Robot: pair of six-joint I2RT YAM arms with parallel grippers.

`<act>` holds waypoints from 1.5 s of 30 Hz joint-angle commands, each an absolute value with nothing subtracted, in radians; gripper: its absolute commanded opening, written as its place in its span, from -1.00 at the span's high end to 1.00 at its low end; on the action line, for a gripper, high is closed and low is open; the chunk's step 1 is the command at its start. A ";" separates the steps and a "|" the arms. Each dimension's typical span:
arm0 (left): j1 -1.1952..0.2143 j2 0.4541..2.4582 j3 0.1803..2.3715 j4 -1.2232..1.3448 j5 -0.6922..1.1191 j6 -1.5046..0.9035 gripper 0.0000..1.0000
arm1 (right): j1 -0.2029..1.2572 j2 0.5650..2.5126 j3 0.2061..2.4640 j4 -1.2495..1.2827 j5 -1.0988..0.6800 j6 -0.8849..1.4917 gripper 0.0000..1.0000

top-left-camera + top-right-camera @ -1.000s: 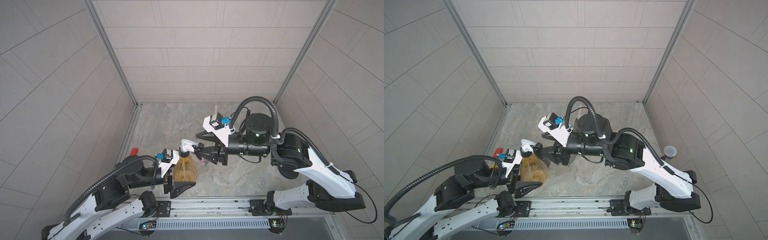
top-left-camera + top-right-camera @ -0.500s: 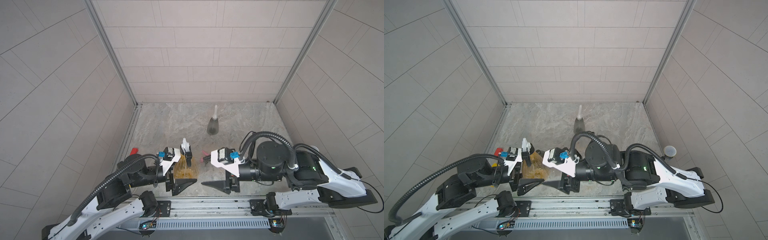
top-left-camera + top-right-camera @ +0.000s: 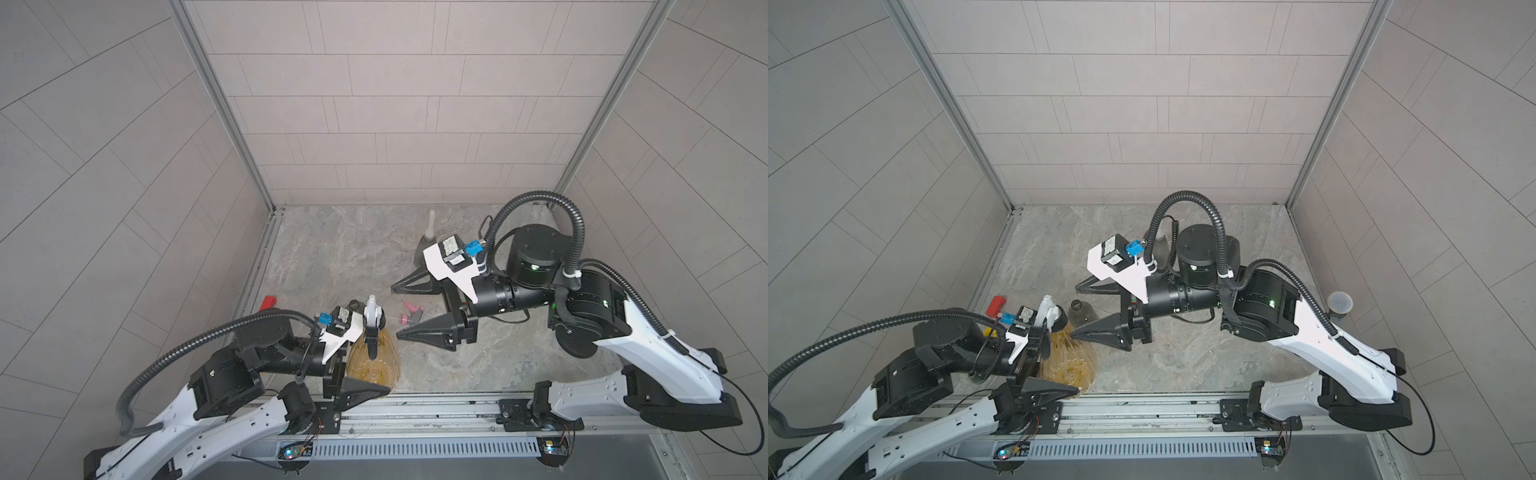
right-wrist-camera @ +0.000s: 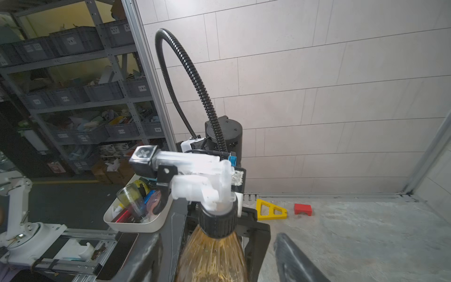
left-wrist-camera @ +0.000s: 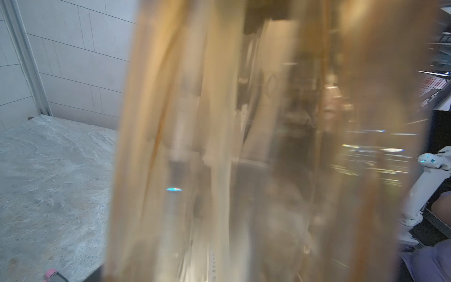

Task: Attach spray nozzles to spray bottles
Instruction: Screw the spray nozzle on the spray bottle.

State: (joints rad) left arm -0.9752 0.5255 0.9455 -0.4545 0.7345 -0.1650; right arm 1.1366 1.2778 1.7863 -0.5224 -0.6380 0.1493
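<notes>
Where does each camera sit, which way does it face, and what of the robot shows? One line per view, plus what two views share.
Top views: overhead, looking down on the stone floor; both arms show, left gripper shut on the amber bottle, right gripper open.
Left wrist: on the left arm, close up to the amber bottle; own fingers not clear.
Right wrist: on the right arm, facing the black-and-white nozzle and left arm; own fingers at the edge.
Shared: every view shows the amber bottle.

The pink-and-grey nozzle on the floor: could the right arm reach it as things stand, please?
Probably yes. The right gripper is open and empty, close by the pink-and-grey nozzle, which lies free on the floor; the amber bottle stands off to the side.
</notes>
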 commanded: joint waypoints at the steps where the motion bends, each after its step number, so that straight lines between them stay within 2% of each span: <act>1: -0.971 0.528 0.952 -0.414 0.766 -0.165 1.00 | 1.134 1.299 1.821 -0.502 -0.713 0.166 -0.43; 30: -0.972 0.541 0.951 -0.416 0.753 -0.151 1.00 | 1.139 1.342 1.824 -0.466 -0.717 0.184 0.14; 36: -0.971 0.541 0.954 -0.420 0.747 -0.149 1.00 | 1.146 1.345 1.815 -0.466 -0.715 0.183 0.20; 40: -0.972 0.538 0.957 -0.425 0.739 -0.145 1.00 | 1.152 1.344 1.809 -0.462 -0.708 0.183 0.12; 45: -0.972 0.535 0.960 -0.426 0.727 -0.144 1.00 | 1.160 1.342 1.806 -0.466 -0.697 0.179 0.20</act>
